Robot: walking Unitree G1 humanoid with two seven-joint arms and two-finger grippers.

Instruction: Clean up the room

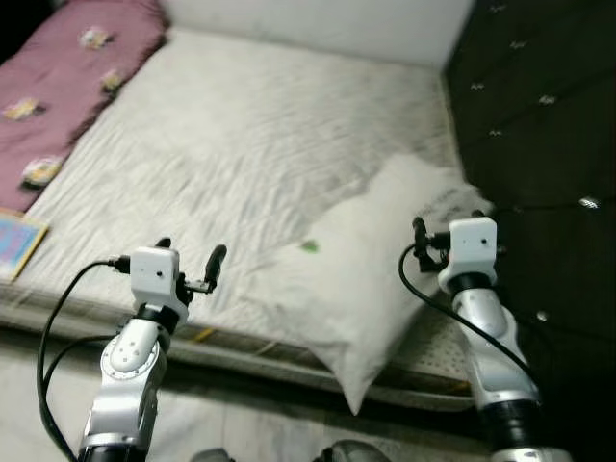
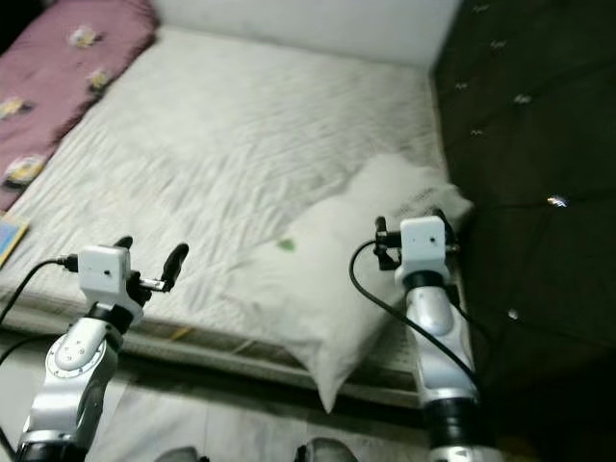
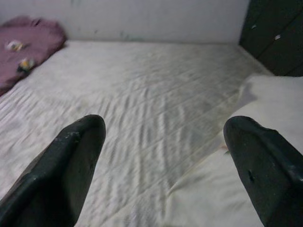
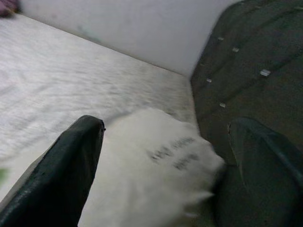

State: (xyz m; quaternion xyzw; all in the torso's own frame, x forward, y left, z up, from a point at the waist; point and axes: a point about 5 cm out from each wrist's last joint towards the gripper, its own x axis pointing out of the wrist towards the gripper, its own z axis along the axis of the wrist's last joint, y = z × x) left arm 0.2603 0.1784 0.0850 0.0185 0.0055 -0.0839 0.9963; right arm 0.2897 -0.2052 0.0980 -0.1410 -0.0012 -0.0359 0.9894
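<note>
Standing at the near edge of the bare white mattress (image 1: 241,144), faced the pillow (image 1: 366,279) lying askew at the right side, one end close to the dark tufted headboard (image 1: 539,115), the other corner hanging over the mattress edge toward the floor (image 1: 241,423). Held the left gripper (image 1: 191,252) raised above the near edge of the mattress, fingers spread wide and grasping nothing, a little to the left of the pillow and not touching it. Held the right gripper (image 4: 165,127) raised too, above the pillow's right end and beside the headboard, fingers likewise parted and empty. Saw a purple blanket (image 1: 67,67) bunched along the far left of the bed and a colourful flat book-like thing (image 1: 14,245) at the left edge.

Judged the step as an approach to the pillow, with no grasp yet made. Needed next, most likely: lowering both grippers onto the pillow's two ends, pinching the soft cover firmly, then lifting and squaring it against the headboard.
</note>
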